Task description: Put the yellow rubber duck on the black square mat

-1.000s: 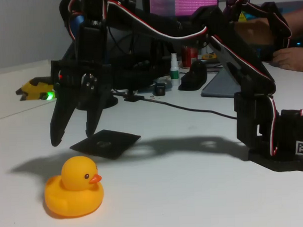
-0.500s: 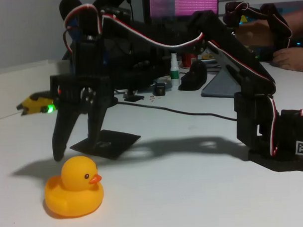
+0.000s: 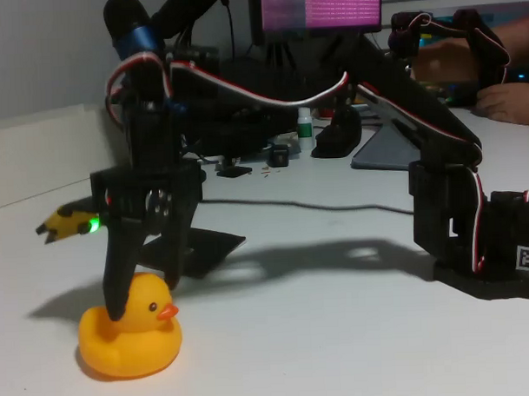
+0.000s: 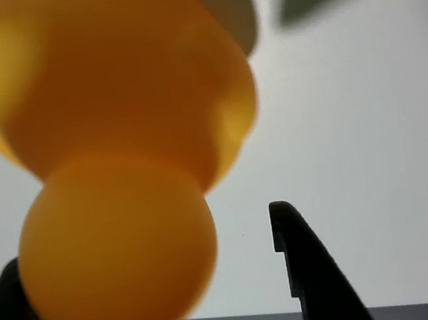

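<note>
The gripper [image 3: 142, 298] straddles the duck [image 3: 130, 335] near the table's [image 3: 339, 334] front edge, fingers spread; grasping and carrying to the mat [image 3: 205, 250] remain.

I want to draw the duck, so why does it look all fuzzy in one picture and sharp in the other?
In the wrist view the yellow rubber duck is very close to the lens, so it is blurred. In the fixed view the duck is sharp, with soft shadows on the white table under the end effector.
</note>
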`<state>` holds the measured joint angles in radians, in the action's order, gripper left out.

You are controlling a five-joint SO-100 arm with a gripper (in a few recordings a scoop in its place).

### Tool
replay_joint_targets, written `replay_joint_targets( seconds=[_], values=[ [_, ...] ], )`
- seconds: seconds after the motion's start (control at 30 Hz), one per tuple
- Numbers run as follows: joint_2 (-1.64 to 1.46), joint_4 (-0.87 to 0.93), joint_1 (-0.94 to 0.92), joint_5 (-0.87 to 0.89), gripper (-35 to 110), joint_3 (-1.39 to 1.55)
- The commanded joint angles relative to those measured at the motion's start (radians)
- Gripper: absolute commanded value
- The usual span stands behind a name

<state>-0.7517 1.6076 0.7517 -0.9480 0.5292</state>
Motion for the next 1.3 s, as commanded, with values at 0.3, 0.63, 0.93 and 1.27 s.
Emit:
replay_joint_targets(
  seconds=[0.3, 0.63, 0.93, 1.27],
  values=[
    [-0.021, 0.003, 0.021, -0.005, 33, -0.015],
    [-0.021, 0.005, 0.021, -0.005, 33, -0.014],
    [-0.02, 0.005, 0.021, -0.005, 33, -0.014],
    [-0.015, 0.005, 0.021, -0.005, 23, -0.014]
  ],
)
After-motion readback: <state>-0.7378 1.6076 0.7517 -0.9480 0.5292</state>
